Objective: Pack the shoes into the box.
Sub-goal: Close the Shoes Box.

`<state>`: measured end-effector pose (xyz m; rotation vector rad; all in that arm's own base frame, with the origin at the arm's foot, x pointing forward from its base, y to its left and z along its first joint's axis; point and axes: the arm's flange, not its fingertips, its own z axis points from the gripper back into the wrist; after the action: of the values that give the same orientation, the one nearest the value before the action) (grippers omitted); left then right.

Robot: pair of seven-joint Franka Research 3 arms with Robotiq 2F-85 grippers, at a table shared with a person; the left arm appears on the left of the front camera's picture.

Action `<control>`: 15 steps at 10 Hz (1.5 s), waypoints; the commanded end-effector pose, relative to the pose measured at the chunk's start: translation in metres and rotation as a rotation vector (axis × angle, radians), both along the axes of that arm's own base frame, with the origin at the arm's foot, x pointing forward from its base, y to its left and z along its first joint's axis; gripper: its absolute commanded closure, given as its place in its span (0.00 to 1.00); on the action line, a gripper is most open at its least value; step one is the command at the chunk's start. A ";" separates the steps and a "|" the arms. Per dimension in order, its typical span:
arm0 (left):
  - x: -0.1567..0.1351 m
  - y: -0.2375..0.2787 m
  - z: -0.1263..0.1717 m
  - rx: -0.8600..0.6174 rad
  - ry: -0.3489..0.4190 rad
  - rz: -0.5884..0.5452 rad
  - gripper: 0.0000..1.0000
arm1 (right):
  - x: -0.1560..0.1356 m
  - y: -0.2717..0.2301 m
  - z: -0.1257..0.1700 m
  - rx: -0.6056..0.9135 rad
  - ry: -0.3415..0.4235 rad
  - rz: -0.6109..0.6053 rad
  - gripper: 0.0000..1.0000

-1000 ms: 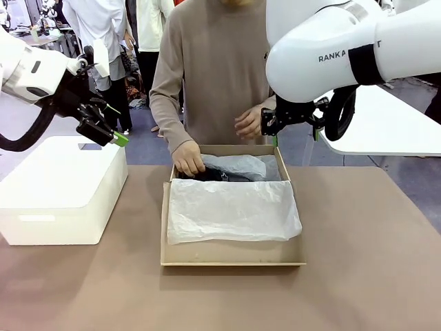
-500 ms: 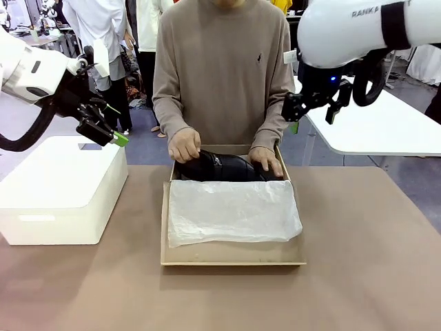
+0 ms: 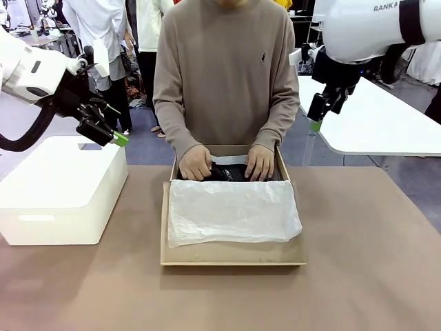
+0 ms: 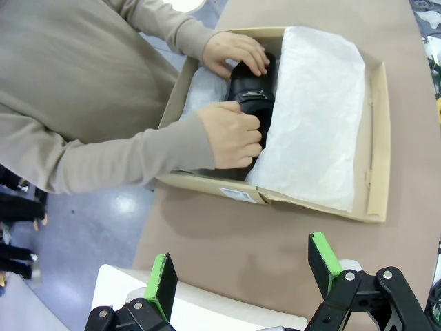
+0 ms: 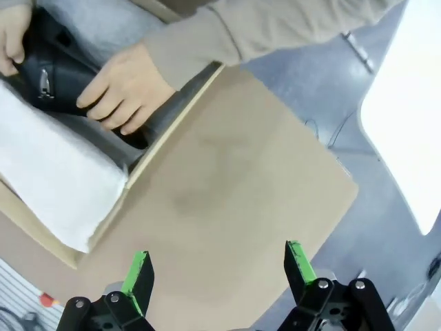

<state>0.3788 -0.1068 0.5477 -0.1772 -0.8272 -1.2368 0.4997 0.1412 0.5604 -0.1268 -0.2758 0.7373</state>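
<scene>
The tan cardboard box (image 3: 233, 261) lies open mid-table, with white tissue paper (image 3: 233, 211) over its near half. The black shoes (image 3: 229, 174) sit in its far end under both of the person's hands (image 3: 195, 163). My left gripper (image 3: 114, 125) hangs open above the white bin, well left of the box. High at the right, my right gripper (image 3: 318, 117) is open beyond the box's far right corner. The left wrist view has its open gripper (image 4: 242, 269) facing the box (image 4: 375, 138) and the shoes (image 4: 251, 89). The right gripper (image 5: 219, 270) is open over bare table, a shoe (image 5: 52, 76) at the upper left.
A large white bin (image 3: 58, 189) stands at the table's left, under my left gripper. The person stands at the far edge, arms reaching into the box. Brown table (image 3: 365, 248) lies bare to the right of and in front of the box. A white table (image 3: 386, 124) stands behind at the right.
My right arm has swung up and to the right, away from the box. The person's hands have pressed the shoes down into the far end. The left arm has not moved.
</scene>
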 end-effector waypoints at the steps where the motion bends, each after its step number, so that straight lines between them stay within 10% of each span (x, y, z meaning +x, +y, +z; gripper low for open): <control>1: 0.003 0.001 -0.002 -0.013 -0.003 -0.022 0.00 | -0.004 0.009 0.001 0.012 0.019 -0.062 0.00; 4: 0.003 0.001 -0.002 -0.013 -0.003 -0.022 0.00 | -0.001 0.002 -0.001 0.001 0.006 -0.011 0.00; 9: 0.003 0.001 -0.002 -0.013 -0.003 -0.022 0.00 | -0.005 -0.011 0.008 0.221 0.213 0.059 0.99; 15: 0.003 0.001 -0.002 -0.013 -0.003 -0.022 0.00 | 0.014 -0.051 -0.012 0.190 0.013 0.623 1.00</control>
<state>0.3788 -0.1068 0.5476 -0.1774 -0.8269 -1.2368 0.5124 0.0991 0.5582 0.0887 -0.2987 1.2157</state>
